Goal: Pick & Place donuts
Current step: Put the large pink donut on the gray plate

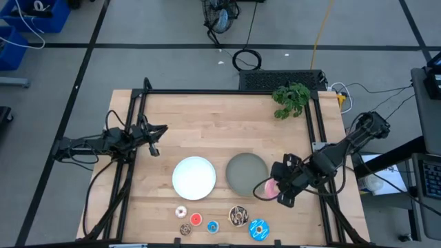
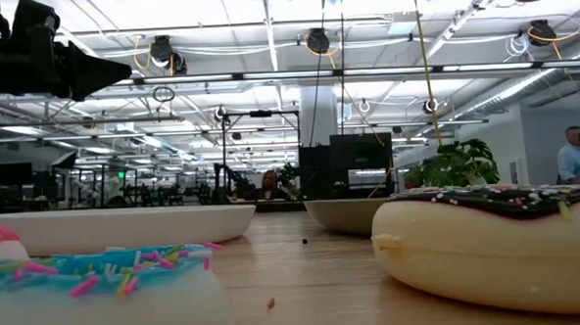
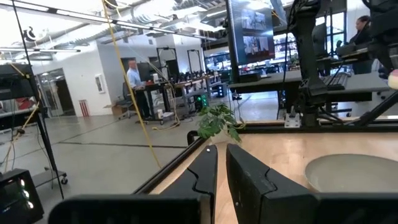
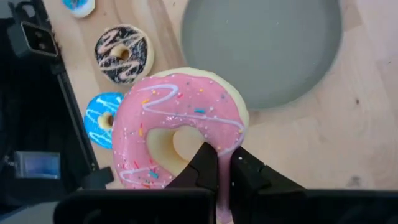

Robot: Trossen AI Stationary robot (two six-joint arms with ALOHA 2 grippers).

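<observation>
Front edge of the desk (image 1: 227,124), nearest row: blue white-streaked donut (image 1: 259,229), brown streaked donut (image 1: 238,215), then the tiny ones: blue (image 1: 212,226), red (image 1: 196,219), brown (image 1: 185,229) and white-pink (image 1: 181,212). All lie flat on the wood, close together but apart from each other.

Low view: the blue sprinkled donut and the brown streaked donut fill the foreground, with the two plates' rims behind them.

Next row back, mid-desk: round white plate (image 1: 193,177) and round grey plate (image 1: 247,173) side by side, just apart. Nothing lies on either.

Right gripper (image 1: 281,195) is just beside the grey plate's right rim, on the side toward the front edge. Its fingers (image 4: 208,171) are clenched on the pink donut (image 4: 180,127), pinching the ring's body through the hole. In the right wrist view the donut hangs over bare wood next to the grey plate, with the brown streaked and blue white-streaked donuts further off.

Left gripper (image 1: 156,140) waits at the desk's left edge, beyond the white plate, nothing between its fingers (image 3: 202,180), which stand nearly together with a narrow gap.

Far right corner of the desk: a small green plant (image 1: 291,98).

Beyond the desk, a workshop room; a person stands at a bench in the distance.
</observation>
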